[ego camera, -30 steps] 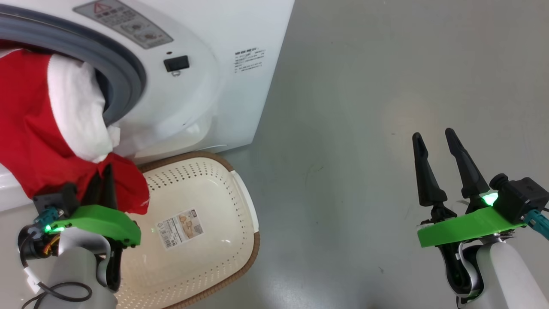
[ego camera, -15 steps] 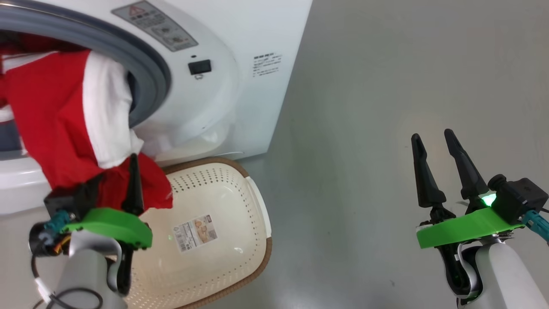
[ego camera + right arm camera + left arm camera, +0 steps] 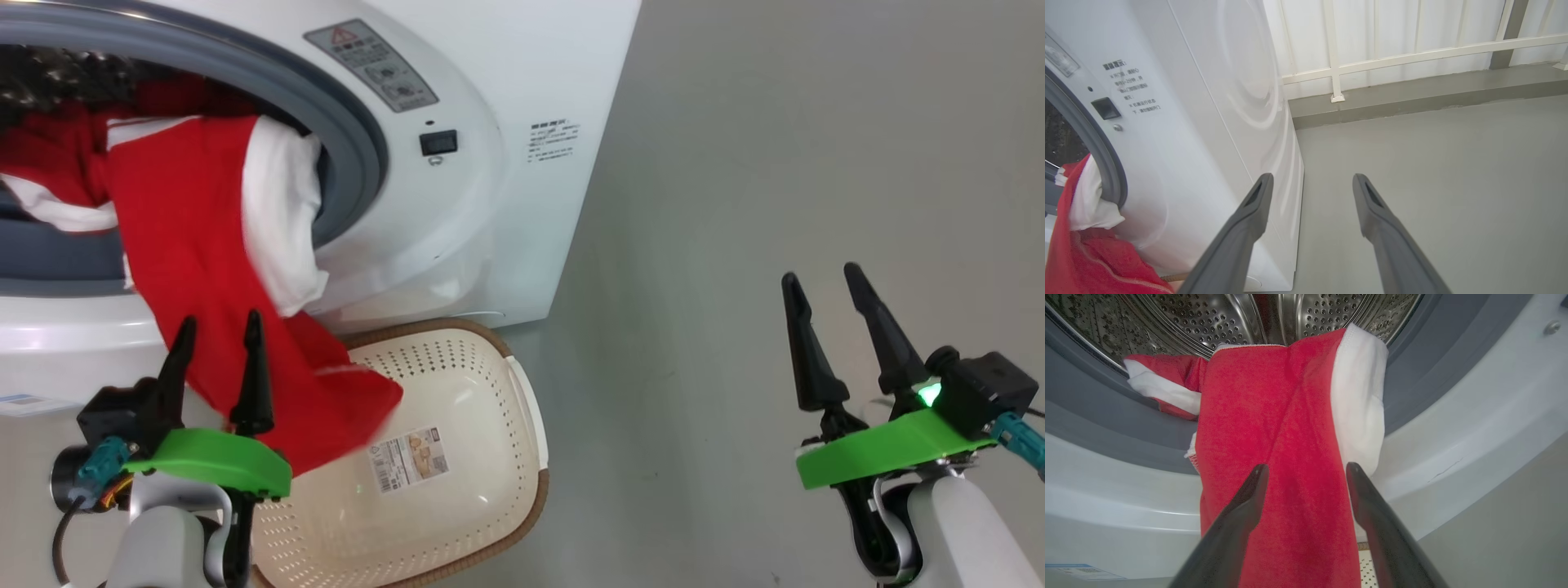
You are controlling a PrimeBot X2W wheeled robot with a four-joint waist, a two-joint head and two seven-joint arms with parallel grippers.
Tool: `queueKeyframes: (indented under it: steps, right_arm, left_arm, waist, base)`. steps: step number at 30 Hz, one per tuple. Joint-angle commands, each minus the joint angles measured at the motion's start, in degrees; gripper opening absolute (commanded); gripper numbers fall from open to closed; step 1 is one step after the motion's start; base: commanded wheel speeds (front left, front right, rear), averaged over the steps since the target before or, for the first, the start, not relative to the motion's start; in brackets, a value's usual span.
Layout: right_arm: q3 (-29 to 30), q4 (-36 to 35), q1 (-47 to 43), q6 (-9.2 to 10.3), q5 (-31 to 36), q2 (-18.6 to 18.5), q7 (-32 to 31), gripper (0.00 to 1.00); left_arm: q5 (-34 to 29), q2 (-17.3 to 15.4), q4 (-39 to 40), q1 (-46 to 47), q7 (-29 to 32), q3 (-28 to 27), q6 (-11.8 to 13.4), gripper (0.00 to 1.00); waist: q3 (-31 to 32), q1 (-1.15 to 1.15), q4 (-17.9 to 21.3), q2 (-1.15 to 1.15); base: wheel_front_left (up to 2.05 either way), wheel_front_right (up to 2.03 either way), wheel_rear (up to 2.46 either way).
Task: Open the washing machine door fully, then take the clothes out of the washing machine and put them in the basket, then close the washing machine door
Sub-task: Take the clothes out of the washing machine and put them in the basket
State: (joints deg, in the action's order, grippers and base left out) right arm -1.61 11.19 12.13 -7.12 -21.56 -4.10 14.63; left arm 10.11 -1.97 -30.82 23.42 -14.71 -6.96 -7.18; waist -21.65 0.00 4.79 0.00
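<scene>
Brightly red clothes [image 3: 188,245] with white patches

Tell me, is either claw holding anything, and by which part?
Nothing is held. The left claw stands open before the soft red-and-white fabric garment hanging from the steel drum; the right claw is open, empty.
</scene>
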Motion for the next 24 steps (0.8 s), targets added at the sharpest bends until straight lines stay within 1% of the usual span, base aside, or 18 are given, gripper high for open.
queueKeyframes:
  steps: [1,12,17,21,24]
  right_arm:
    - [-1.5,-1.1,-1.1,-0.36,0.4,-0.7,0.4,1.0]
    - [-1.2,-1.2,-2.1,-0.36,0.5,-1.1,0.4,1.0]
    - [-0.9,-1.1,-2.7,-0.36,0.5,-1.1,0.4,1.0]
    - [-1.0,-1.1,-3.1,-0.36,0.5,-1.2,0.4,1.0]
    - [-1.0,-1.0,-3.2,-0.36,0.4,-1.3,0.4,1.0]
  left_arm:
    - [0.1,-0.9,1.8,-1.2,-0.3,-1.2,-0.3,1.0]
    - [0.7,-0.9,10.4,-5.5,-0.3,0.4,-0.3,1.0]
    - [0.8,-0.9,13.9,-8.0,-0.3,0.8,0.1,1.0]
    - [1.8,-0.9,17.4,-10.7,-0.3,0.8,1.3,1.0]
    - [3.5,-0.9,20.6,-13.5,-0.3,0.4,2.7,1.0]
  waist:
    - [0.5,0.0,-0.5,0.0]
    - [1.7,0.0,-1.7,0.0]
    - [2.3,0.0,-2.0,0.0]
    - [2.8,0.0,-1.7,0.0]
    - [3.1,0.0,-1.3,0.0]
  base:
    - [0.0,0.0,0.0]
    - [0.0,0.0,0.0]
    - [0.0,0.0,0.0]
    - [0.0,0.0,0.0]
    - [0.0,0.0,0.0]
